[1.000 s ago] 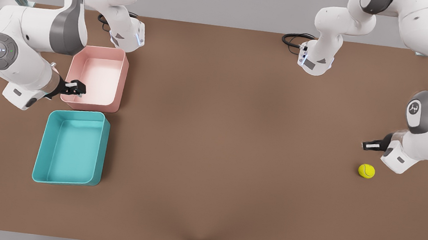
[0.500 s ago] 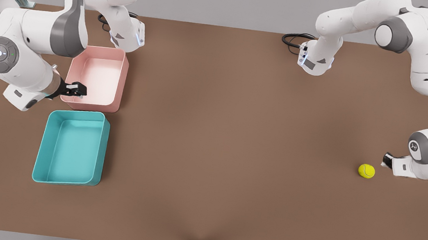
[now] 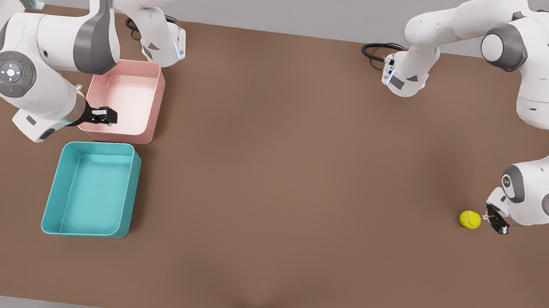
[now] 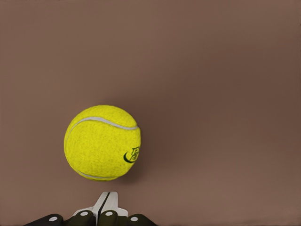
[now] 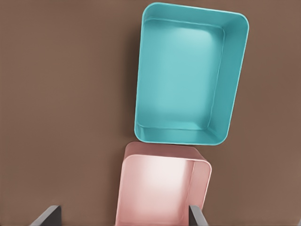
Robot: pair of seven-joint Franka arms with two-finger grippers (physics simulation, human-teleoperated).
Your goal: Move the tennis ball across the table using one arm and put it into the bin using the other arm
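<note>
Tennis ball [image 3: 470, 219]: on table [image 3: 303, 179], front view's right, well apart from teal bin [image 3: 92, 188] and pink bin [image 3: 125, 100]. Left gripper [image 3: 495, 221], fingers together, empty, just beside ball; an off-centre push could roll it astray. Right gripper [image 3: 105, 116], spread wide, waits above pink bin. Ball's dark logo unreadable.

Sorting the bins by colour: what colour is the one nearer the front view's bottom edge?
Teal bin, clearest in the right wrist view.
</note>
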